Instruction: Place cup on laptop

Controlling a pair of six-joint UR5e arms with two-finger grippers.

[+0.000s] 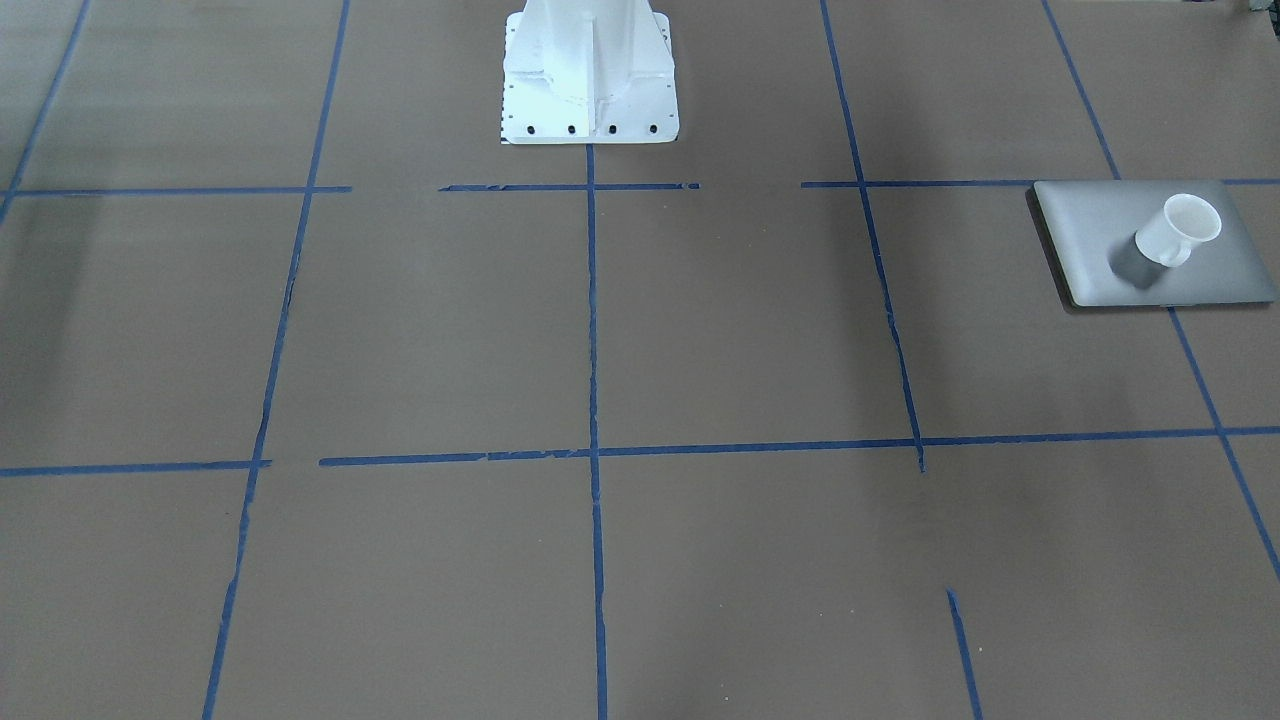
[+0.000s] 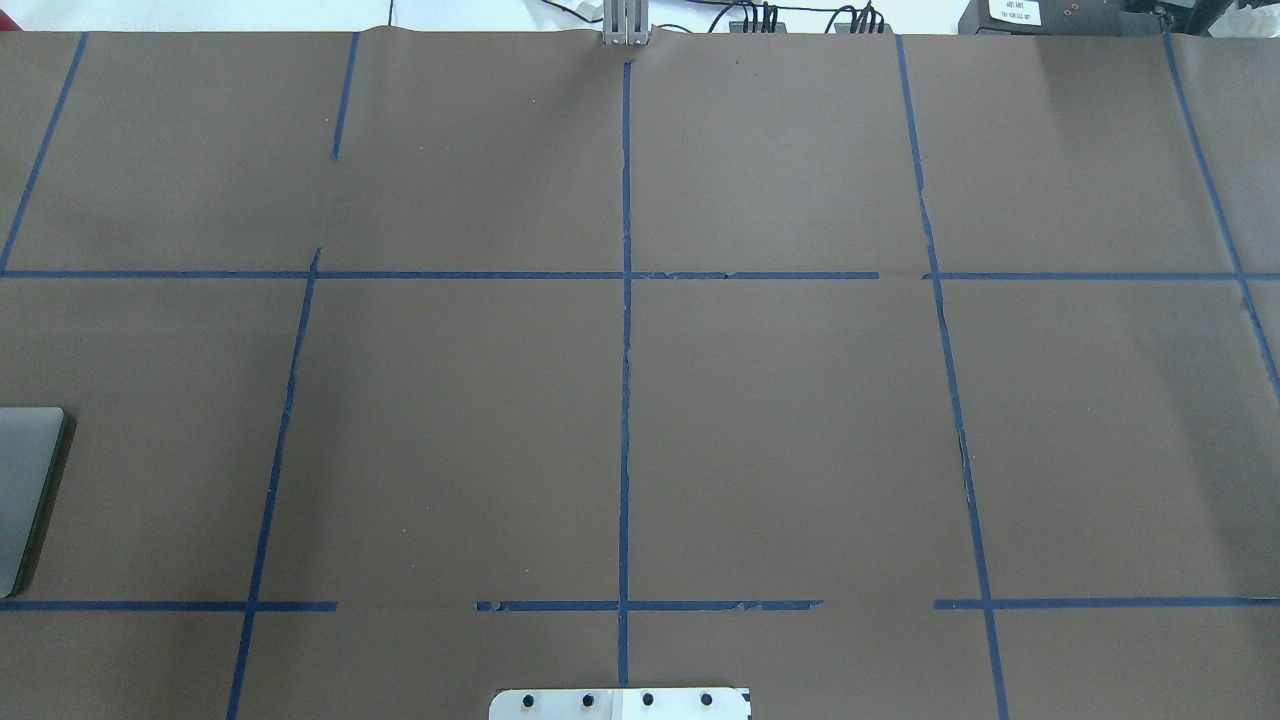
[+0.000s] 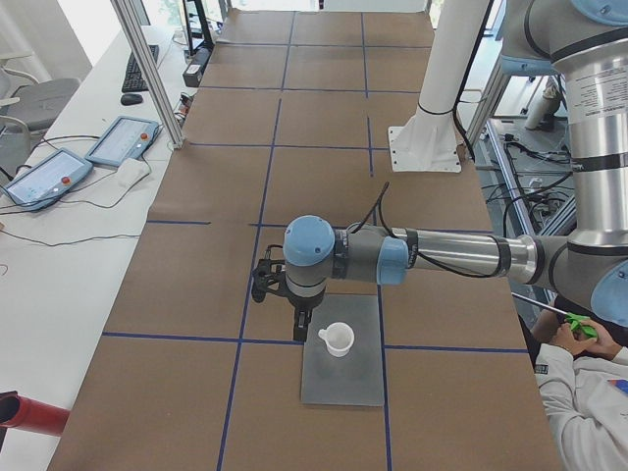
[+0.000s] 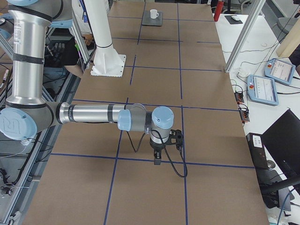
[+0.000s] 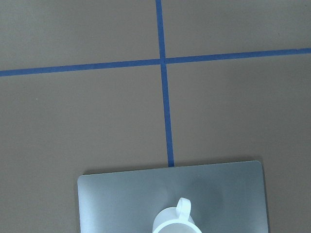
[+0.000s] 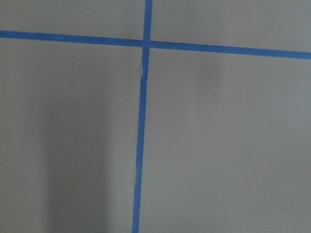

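1. You find the cup (image 1: 1180, 230) standing upright, mouth up, on the laptop (image 1: 1095, 235) in the upper right of the front-facing frame. It sits toward the right half of the lid there.
2. The laptop lies closed and flat on the brown surface (image 1: 720, 330), across one of the blue tape lines (image 1: 592, 330). In the overhead frame you see only its corner (image 2: 25, 480) at the left edge, and the cup falls outside that frame.
3. In the left-side frame the left tool (image 3: 298, 324) hangs pointing down, low in the middle. It is well above the cup (image 3: 338, 340), on the side of its handle, at the left edge of the laptop (image 3: 343, 385). It holds nothing of the cup. You cannot tell from that distance whether it is spread or pressed together.
4. The left wrist frame shows you the cup's handle and rim (image 5: 176, 219) at the bottom edge, on the grey lid (image 5: 116, 204), with no fingers in the picture.
5. In the right-side frame the right tool (image 4: 157, 157) points down over bare surface near a tape line, low in the middle. It is well apart from the cup (image 4: 153, 13) and laptop (image 4: 152, 21) at the top. Here too you cannot tell whether it is spread or pressed together.
6. The white pedestal (image 1: 590, 80) stands at the top centre of the front-facing frame.
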